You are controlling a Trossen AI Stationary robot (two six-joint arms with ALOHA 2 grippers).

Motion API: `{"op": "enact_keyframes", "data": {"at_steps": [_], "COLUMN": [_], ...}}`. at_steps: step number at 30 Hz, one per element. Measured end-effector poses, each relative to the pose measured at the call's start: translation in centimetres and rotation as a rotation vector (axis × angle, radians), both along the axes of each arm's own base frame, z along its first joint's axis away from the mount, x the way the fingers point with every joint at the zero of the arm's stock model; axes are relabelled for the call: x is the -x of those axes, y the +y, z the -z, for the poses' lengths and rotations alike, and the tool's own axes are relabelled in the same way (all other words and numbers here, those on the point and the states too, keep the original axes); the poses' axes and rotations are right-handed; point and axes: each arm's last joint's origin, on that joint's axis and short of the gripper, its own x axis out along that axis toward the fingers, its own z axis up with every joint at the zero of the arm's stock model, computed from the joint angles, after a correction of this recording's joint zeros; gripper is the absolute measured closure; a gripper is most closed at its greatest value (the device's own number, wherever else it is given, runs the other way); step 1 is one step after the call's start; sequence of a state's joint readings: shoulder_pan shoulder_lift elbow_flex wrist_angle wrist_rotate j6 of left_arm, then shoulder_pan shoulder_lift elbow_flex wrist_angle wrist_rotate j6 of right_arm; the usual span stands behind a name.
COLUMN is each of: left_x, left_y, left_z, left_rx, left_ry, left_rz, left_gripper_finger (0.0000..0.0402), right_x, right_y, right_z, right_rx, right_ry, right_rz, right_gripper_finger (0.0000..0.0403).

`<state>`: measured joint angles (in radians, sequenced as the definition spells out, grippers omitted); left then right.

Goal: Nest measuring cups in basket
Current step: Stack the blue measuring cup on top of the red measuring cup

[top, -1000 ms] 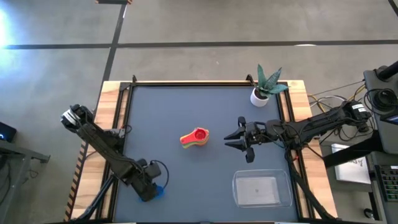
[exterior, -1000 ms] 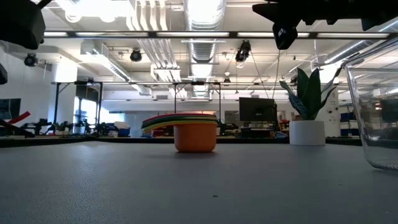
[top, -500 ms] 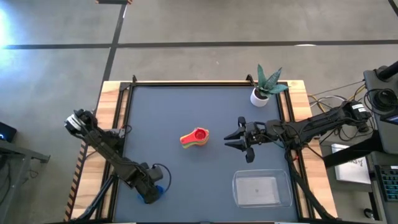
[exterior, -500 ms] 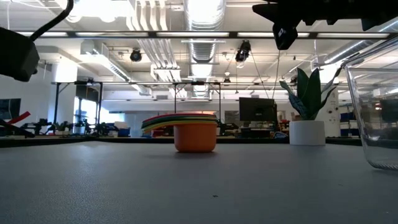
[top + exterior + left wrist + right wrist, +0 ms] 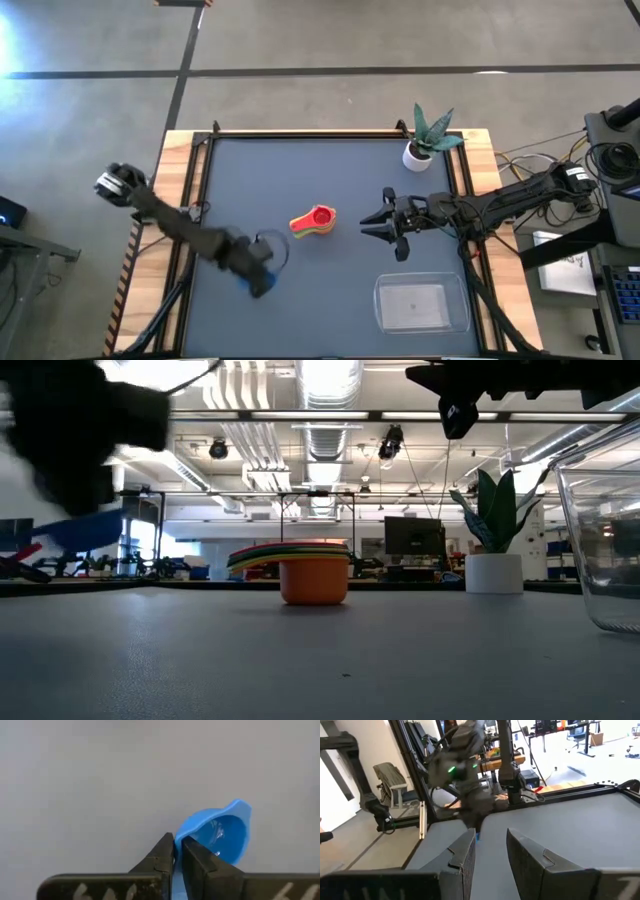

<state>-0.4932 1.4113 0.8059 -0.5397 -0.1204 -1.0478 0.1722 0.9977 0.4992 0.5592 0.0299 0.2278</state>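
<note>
1. The left gripper [image 5: 262, 280] is above the near-left part of the table [image 5: 300, 180], and its two dark, flat fingers [image 5: 160, 857] are pinched on the thin handle of a blue cup [image 5: 222, 832].
2. That blue cup is glossy, smooth plastic, a round bowl with a small pointed lip on the rim opposite the handle; it juts out just past the fingertips, its hollow open to the wrist camera.
3. In the low view the cup shows as a blue blur [image 5: 85, 530] under the dark bulk of the arm, clear of the table top.
4. The stack of cups [image 5: 314, 221] sits on the table ahead of the left gripper, toward the table's middle, and apart from it. From above its top cup is red, with a yellow handle edge showing to one side.
5. From table height the stack [image 5: 312, 572] is an orange round bowl with thin coloured rims layered on top.
6. The right gripper [image 5: 372, 222] is just beside the stack on its other side, not touching it, its fingers [image 5: 465, 857] spread apart with nothing between them.
7. The basket [image 5: 421, 304] lies near that gripper, toward the table's front edge: a clear, shallow rectangular tray with rounded corners, holding no cup.
8. The table surface is matte dark grey with a fine grain, framed in pale wood.
9. A small white pot with a spiky green plant [image 5: 424, 145] stands beyond the right gripper at the far corner.
</note>
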Motion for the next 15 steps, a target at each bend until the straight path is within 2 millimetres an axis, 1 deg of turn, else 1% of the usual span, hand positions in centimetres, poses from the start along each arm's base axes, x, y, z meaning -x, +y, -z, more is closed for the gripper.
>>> {"op": "enact_keyframes", "data": {"at_steps": [5,8,10,13,15], "left_x": [-2.5,-4.2,-5.4,-7.6,-9.1], "left_y": [5.9,8.9,10.3,11.8,12.9], "left_z": [-2.2,-3.8,-4.8,-6.1,-6.4], "left_rx": [-0.031,-0.046,-0.052,-0.072,-0.104], "left_ry": [-0.107,-0.154,-0.181,-0.199,-0.168], "left_rz": [-0.009,0.003,0.024,0.076,0.103], "left_gripper_finger": [0.0399,0.0400,0.0400,0.0400,0.0400], "right_x": [0.0,0.0,0.0,0.0,0.0], "right_y": [0.0,0.0,0.0,0.0,0.0], "right_z": [0.0,0.1,0.1,0.1,0.1], "right_rx": [0.000,0.001,0.002,0.004,0.005], "right_ry": [0.001,0.008,0.008,0.008,0.007], "right_rz": [0.008,0.008,0.008,0.008,0.008], "right_gripper_finger": [0.0303,0.0303,0.0303,0.0303,0.0303]}}
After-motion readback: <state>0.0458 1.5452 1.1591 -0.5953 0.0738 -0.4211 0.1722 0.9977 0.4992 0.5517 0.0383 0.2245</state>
